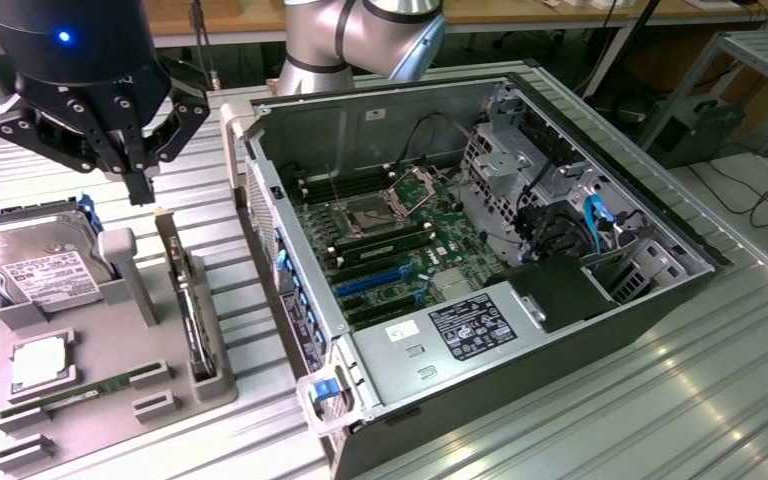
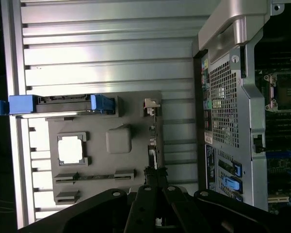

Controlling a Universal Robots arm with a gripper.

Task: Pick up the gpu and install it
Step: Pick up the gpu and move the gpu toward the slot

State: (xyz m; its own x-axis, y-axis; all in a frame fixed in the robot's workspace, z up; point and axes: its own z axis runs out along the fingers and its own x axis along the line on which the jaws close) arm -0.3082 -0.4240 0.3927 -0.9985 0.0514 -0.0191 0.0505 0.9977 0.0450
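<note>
Little of the edge-on gpu (image 1: 184, 290) shows near the hand (image 1: 140, 190)

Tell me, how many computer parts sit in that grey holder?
4: the hard drive at the far end, the square chip in the middle, the memory stick near the front, the gpu on edge nearest the computer case.
</note>
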